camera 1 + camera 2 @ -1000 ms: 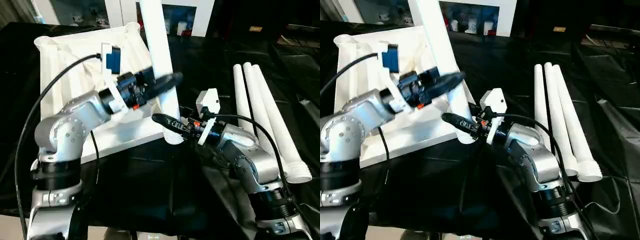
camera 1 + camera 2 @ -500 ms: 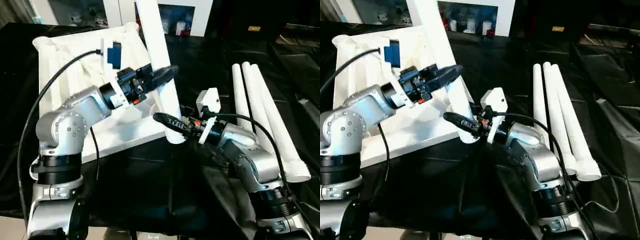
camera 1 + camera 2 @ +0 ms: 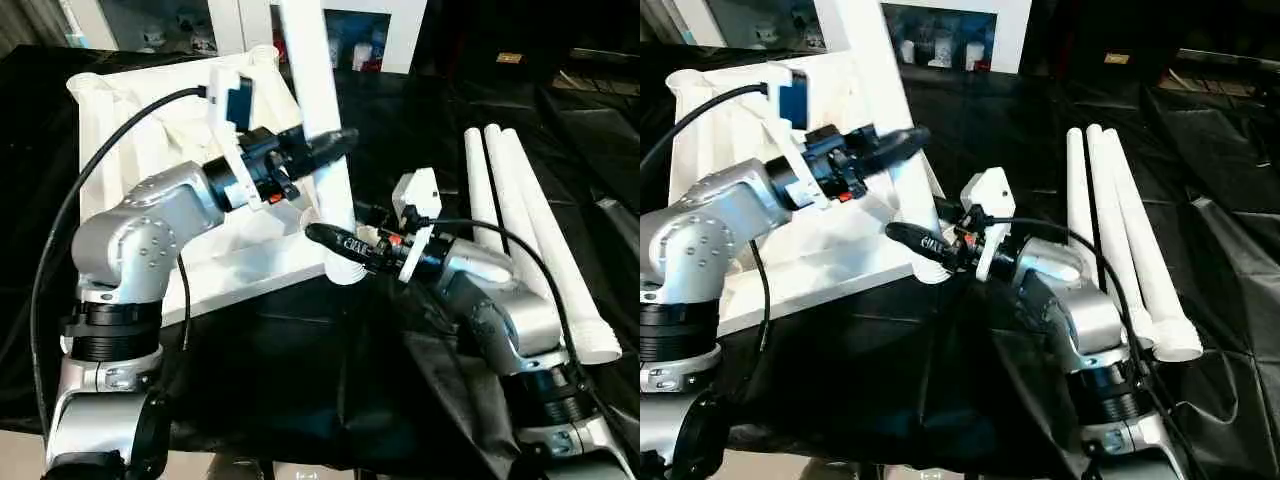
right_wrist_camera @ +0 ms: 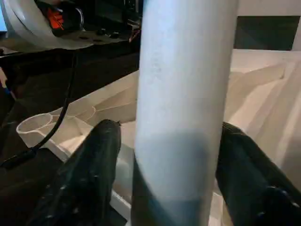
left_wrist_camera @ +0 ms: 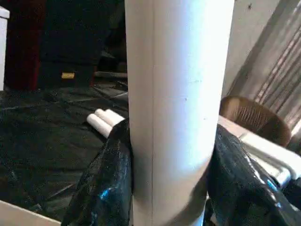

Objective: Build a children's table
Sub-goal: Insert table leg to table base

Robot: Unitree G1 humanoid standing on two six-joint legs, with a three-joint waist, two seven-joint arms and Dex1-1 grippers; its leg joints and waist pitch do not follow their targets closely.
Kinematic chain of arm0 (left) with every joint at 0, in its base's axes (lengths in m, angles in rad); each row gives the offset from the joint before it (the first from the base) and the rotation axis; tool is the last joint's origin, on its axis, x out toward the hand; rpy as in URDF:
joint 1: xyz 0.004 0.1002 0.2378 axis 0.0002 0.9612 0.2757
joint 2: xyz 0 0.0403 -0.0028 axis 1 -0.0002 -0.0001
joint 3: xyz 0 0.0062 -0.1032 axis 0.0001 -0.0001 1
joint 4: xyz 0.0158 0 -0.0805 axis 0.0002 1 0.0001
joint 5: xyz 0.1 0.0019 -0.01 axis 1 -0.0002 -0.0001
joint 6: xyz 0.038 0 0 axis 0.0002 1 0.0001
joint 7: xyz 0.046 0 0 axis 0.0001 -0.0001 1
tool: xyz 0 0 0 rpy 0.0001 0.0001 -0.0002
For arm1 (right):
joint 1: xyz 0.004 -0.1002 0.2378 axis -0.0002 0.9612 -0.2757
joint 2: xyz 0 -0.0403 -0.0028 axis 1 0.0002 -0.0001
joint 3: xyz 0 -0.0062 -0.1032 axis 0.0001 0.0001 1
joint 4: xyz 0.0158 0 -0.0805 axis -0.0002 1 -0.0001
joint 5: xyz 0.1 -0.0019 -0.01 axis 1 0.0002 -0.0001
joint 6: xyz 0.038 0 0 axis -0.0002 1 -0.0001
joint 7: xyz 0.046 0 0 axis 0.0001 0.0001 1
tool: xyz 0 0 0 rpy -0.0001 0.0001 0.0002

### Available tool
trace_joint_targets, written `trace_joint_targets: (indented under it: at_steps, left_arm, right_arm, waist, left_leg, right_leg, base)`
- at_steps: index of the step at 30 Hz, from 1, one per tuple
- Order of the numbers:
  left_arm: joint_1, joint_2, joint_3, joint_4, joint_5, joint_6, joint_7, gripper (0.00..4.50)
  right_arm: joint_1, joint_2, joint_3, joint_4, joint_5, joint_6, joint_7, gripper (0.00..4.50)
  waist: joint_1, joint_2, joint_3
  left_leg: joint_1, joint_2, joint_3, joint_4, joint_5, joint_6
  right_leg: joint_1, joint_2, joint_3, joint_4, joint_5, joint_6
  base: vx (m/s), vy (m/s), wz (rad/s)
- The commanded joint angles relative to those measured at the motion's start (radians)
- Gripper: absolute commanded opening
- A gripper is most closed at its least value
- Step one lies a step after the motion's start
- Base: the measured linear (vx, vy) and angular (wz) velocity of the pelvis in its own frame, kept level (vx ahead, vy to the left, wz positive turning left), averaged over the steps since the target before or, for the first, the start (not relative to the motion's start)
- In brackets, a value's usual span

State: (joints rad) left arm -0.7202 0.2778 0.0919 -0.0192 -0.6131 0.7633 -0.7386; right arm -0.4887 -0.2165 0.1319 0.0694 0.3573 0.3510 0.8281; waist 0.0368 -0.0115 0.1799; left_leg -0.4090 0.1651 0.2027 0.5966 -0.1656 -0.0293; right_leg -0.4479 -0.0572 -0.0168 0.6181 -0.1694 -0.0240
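Children's table (image 3: 140, 130) upside down, ribbed white underside, leg (image 3: 322, 120) upright, left claw (image 3: 325, 145) clamping it, right claw (image 3: 335, 240) unclear

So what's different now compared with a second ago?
The left gripper has slid higher up the standing leg and closed its fingers against it. The right gripper, low by the leg's flared foot, now has gaps beside its fingers. The tabletop and three spare legs haven't moved.
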Motion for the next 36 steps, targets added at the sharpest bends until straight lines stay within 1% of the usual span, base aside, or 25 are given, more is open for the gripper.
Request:
trace_joint_targets:
  at_steps: [1, 2, 3, 4, 9, 11, 13, 16, 20, 22, 26, 36]
  left_arm:
    - [-0.020, 0.015, -0.024, -0.039, 0.011, -0.012, -0.017, 1.82]
    - [-0.023, 0.021, -0.030, -0.039, 0.016, -0.015, -0.017, 1.82]
    - [-0.025, 0.023, -0.032, -0.038, 0.017, -0.017, -0.018, 1.82]
    - [-0.028, 0.029, -0.037, -0.037, 0.021, -0.023, -0.022, 1.82]
    - [-0.024, 0.041, -0.058, -0.050, 0.026, -0.026, -0.045, 1.82]
    - [-0.021, 0.049, -0.069, -0.057, 0.027, -0.026, -0.055, 1.82]
    - [-0.017, 0.058, -0.082, -0.064, 0.025, -0.028, -0.069, 1.82]
    - [-0.010, 0.073, -0.100, -0.072, 0.023, -0.034, -0.095, 1.82]
    - [-0.009, 0.076, -0.101, -0.073, 0.023, -0.034, -0.101, 1.82]
    - [-0.009, 0.081, -0.104, -0.071, 0.027, -0.037, -0.106, 1.82]
    - [-0.008, 0.087, -0.109, -0.066, 0.027, -0.047, -0.109, 1.82]
    - [-0.003, 0.088, -0.118, -0.071, 0.024, -0.051, -0.120, 1.82]
  right_arm:
    - [-0.014, -0.019, 0.017, -0.032, 0.010, 0.048, 0.019, 3.15]
    - [-0.019, -0.030, 0.026, -0.037, 0.011, 0.081, 0.024, 3.15]
    - [-0.021, -0.033, 0.028, -0.037, 0.011, 0.089, 0.026, 3.15]
    - [-0.025, -0.041, 0.035, -0.039, 0.012, 0.108, 0.030, 3.15]
    - [-0.036, -0.059, 0.048, -0.037, 0.007, 0.154, 0.032, 3.15]
    - [-0.044, -0.063, 0.049, -0.033, 0.005, 0.169, 0.028, 3.15]
    - [-0.052, -0.064, 0.047, -0.031, 0.006, 0.185, 0.023, 3.15]
    - [-0.066, -0.069, 0.041, -0.034, 0.011, 0.221, 0.017, 3.15]
    - [-0.070, -0.074, 0.039, -0.035, 0.015, 0.230, 0.021, 3.15]
    - [-0.071, -0.080, 0.039, -0.038, 0.019, 0.240, 0.028, 3.15]
    - [-0.070, -0.086, 0.045, -0.045, 0.020, 0.256, 0.040, 3.15]
    - [-0.057, -0.087, 0.061, -0.056, 0.020, 0.269, 0.051, 3.15]
  waist:
    - [0.005, -0.002, -0.103]
    - [0.005, 0.000, -0.102]
    - [0.005, -0.001, -0.100]
    - [0.005, -0.001, -0.100]
    - [0.007, -0.002, -0.099]
    - [0.007, 0.000, -0.098]
    - [0.007, -0.001, -0.098]
    - [0.007, -0.001, -0.099]
    - [0.008, -0.001, -0.100]
    - [0.009, 0.000, -0.100]
    - [0.008, -0.002, -0.100]
    - [0.009, -0.002, -0.101]
  left_leg:
    - [0.028, 0.052, -0.026, -0.053, -0.020, 0.137]
    - [0.029, 0.053, -0.026, -0.052, -0.022, 0.135]
    - [0.028, 0.051, -0.025, -0.053, -0.025, 0.133]
    - [0.029, 0.051, -0.025, -0.052, -0.036, 0.126]
    - [0.029, 0.052, -0.025, -0.052, -0.053, 0.106]
    - [0.029, 0.052, -0.026, -0.053, -0.059, 0.102]
    - [0.029, 0.052, -0.027, -0.054, -0.066, 0.093]
    - [0.030, 0.051, -0.026, -0.053, -0.061, 0.089]
    - [0.028, 0.050, -0.025, -0.052, -0.051, 0.089]
    - [0.029, 0.051, -0.026, -0.052, -0.050, 0.090]
    - [0.028, 0.050, -0.025, -0.051, -0.056, 0.088]
    - [0.029, 0.051, -0.025, -0.051, -0.053, 0.088]
  right_leg:
    - [0.079, -0.069, 0.039, -0.044, 0.016, -0.290]
    - [0.078, -0.070, 0.040, -0.045, 0.014, -0.290]
    - [0.078, -0.068, 0.039, -0.046, 0.007, -0.288]
    - [0.078, -0.070, 0.040, -0.048, -0.011, -0.285]
    - [0.076, -0.071, 0.042, -0.050, -0.046, -0.276]
    - [0.076, -0.071, 0.041, -0.051, -0.059, -0.274]
    - [0.076, -0.071, 0.041, -0.051, -0.072, -0.271]
    - [0.075, -0.070, 0.042, -0.050, -0.064, -0.269]
    - [0.076, -0.070, 0.043, -0.047, -0.038, -0.273]
    - [0.076, -0.070, 0.042, -0.047, -0.033, -0.275]
    - [0.077, -0.070, 0.042, -0.048, -0.044, -0.273]
    - [0.076, -0.070, 0.042, -0.046, -0.041, -0.272]
  base:
    - [0.000, 0.000, 0.00]
    - [0.000, 0.000, 0.00]
    - [0.000, 0.000, 0.00]
    - [0.000, 0.000, 0.00]
    - [0.000, 0.000, 0.00]
    - [0.000, 0.000, 0.00]
    - [0.000, 0.000, 0.00]
    - [0.000, 0.000, 0.00]
    - [0.000, 0.000, 0.00]
    - [0.000, 0.000, 0.00]
    - [0.000, 0.000, 0.00]
    - [0.000, 0.000, 0.00]
